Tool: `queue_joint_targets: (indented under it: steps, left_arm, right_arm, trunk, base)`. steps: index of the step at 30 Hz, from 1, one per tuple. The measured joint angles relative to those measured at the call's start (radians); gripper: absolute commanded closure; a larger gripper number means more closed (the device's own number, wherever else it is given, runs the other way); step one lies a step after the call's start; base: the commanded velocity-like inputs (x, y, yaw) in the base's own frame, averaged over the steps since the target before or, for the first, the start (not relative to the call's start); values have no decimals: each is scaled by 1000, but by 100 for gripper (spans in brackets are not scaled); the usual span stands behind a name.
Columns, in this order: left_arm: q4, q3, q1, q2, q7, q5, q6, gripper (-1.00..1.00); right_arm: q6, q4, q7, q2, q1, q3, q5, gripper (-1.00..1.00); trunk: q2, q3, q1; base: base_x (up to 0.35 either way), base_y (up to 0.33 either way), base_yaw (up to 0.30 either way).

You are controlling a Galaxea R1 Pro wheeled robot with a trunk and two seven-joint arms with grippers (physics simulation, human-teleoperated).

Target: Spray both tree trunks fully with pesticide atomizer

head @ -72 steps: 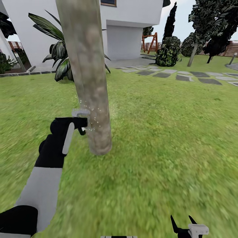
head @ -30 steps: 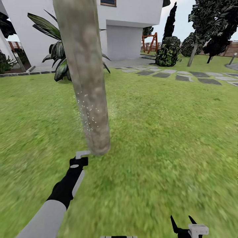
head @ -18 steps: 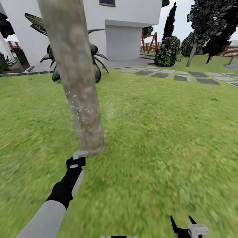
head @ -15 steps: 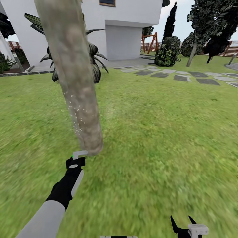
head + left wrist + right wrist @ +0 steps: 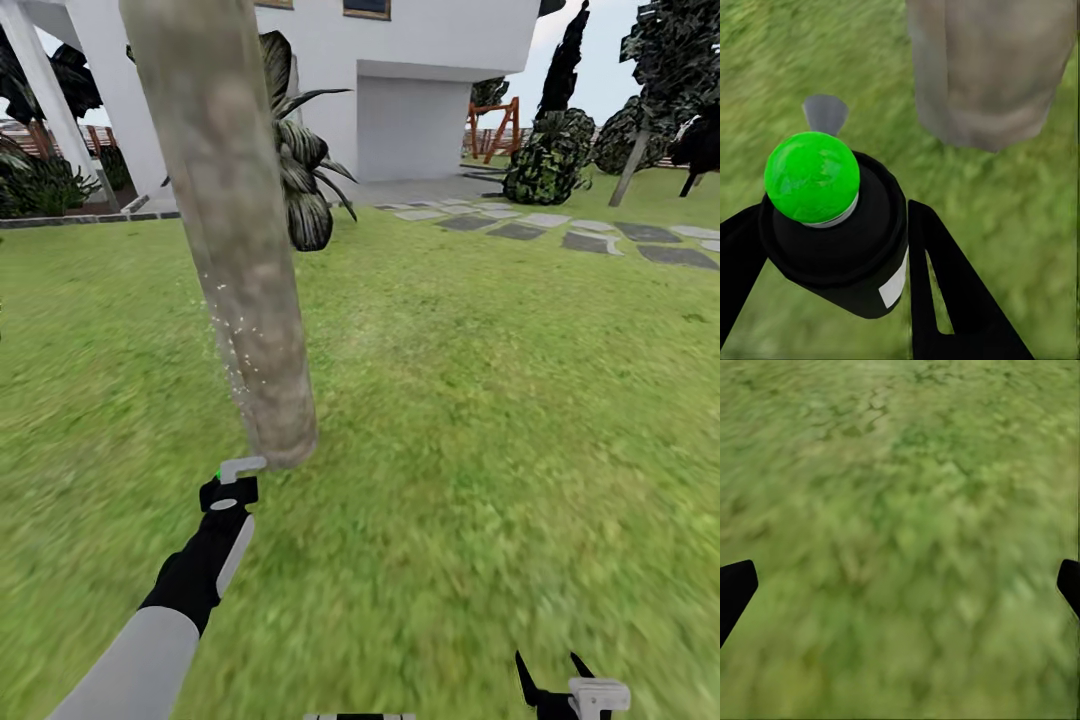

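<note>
From the head view, my left gripper [image 5: 228,490] is unmoved since a moment ago, at the tree trunk [image 5: 240,250] base; only the camera has swung; by my left wrist, fingers pinch the pesticide atomizer [image 5: 832,225]; my right gripper [image 5: 900,585] spread over grass [image 5: 907,510].

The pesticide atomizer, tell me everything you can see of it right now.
The pesticide atomizer is a small black bottle with a glossy green ball on top, seated on a whitish collar, and a white label on its side. It sits clamped between the dark fingers of the left gripper, low over the grass, close to the tree trunk's base.
</note>
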Motion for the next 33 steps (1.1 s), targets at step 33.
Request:
queue_joint_targets:
  steps: [33]
  left_arm:
    - [1, -2, 1, -4, 2, 1, -3, 100]
  right_arm:
    - [0, 0, 0, 0, 0, 0, 0, -100]
  trunk:
    - [0, 0, 0]
  base:
    - [130, -271, 175]
